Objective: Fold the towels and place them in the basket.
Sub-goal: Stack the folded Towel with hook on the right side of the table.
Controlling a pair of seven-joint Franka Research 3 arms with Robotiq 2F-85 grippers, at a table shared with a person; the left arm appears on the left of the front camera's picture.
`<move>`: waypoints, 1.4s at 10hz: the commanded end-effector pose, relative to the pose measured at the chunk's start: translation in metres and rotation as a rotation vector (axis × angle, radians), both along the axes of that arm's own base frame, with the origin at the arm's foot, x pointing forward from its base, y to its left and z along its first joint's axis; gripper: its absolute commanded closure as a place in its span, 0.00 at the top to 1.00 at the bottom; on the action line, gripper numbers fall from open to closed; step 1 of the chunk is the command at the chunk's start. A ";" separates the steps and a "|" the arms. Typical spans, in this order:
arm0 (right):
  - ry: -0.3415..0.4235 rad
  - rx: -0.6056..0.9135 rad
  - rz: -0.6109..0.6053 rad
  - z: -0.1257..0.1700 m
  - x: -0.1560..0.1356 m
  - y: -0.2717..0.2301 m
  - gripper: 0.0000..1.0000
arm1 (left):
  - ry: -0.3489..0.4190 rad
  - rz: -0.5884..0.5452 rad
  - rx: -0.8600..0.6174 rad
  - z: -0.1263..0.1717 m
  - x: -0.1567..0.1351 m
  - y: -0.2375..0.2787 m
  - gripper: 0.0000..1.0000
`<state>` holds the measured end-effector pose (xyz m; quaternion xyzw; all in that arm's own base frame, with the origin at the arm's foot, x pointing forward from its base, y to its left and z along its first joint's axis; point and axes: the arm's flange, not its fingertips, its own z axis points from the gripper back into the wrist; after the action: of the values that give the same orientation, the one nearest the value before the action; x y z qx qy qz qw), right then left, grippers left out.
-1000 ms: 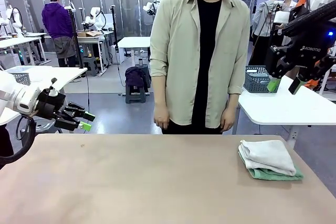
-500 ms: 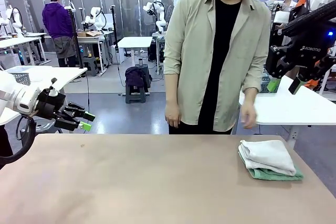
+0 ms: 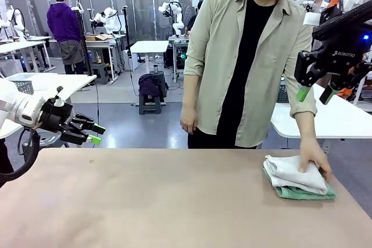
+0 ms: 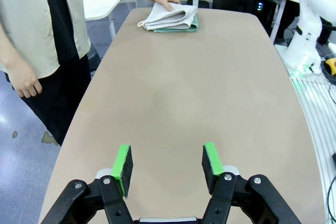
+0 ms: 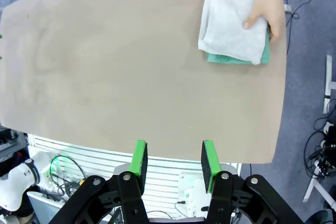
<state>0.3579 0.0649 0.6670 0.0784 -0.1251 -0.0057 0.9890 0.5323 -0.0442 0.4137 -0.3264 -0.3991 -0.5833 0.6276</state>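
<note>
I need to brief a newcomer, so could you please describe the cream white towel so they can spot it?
On the tan table, look toward the robot's right end, under the person's hand. The cream white towel lies folded on the mint green towel, with a tiny corner loop.

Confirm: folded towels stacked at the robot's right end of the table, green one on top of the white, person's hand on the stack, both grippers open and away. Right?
Not quite: the white towel lies on top and the green towel is underneath, as the right wrist view shows. The rest holds: the person's hand rests on the stack, and the left gripper and right gripper are open, away from it.
</note>
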 end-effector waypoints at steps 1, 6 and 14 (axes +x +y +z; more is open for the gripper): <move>0.001 0.009 0.001 0.000 0.001 -0.002 0.53 | -0.002 -0.002 0.000 0.001 -0.001 0.000 0.69; 0.001 0.009 0.001 0.000 0.001 -0.002 0.53 | -0.002 -0.002 0.000 0.001 -0.001 0.000 0.69; 0.001 0.009 0.001 0.000 0.001 -0.002 0.53 | -0.002 -0.002 0.000 0.001 -0.001 0.000 0.69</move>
<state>0.3579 0.0649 0.6670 0.0784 -0.1251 -0.0057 0.9890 0.5323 -0.0442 0.4137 -0.3264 -0.3991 -0.5833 0.6276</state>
